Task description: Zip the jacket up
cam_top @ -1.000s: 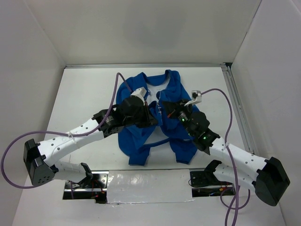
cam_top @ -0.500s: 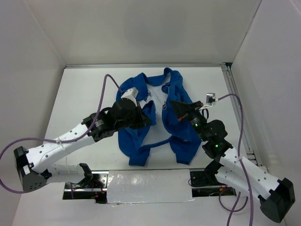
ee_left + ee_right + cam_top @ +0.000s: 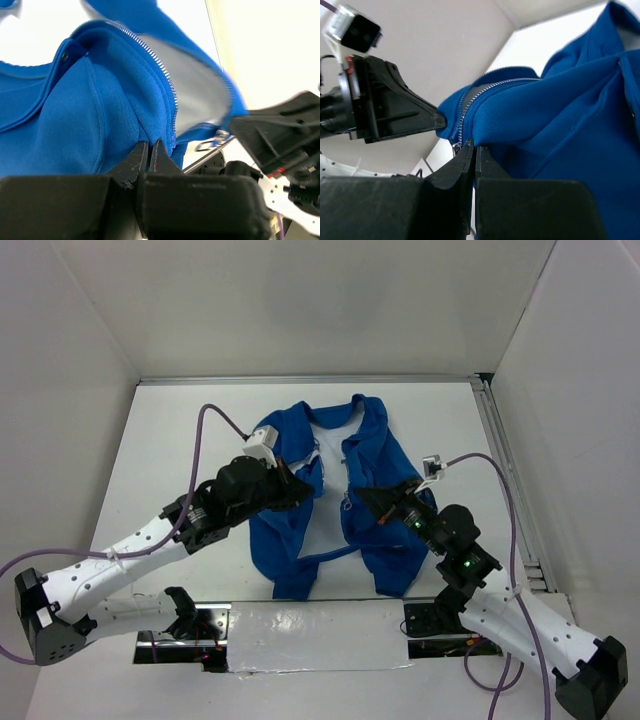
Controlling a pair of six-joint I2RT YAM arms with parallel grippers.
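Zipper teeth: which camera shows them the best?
Left wrist: the zipper teeth run long and sharp down to the left pincer. Right wrist shows a shorter stretch. From the top, they are too small on the jacket.

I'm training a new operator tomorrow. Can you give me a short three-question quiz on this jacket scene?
1. True or false: the jacket is already zipped shut.
2. What is the left hand pinching? A) a zipper edge of the jacket B) a hanger C) nothing
3. Fill in: the other zipper edge is pinched by the ____ hand.
Key: 1 false; 2 A; 3 right hand.
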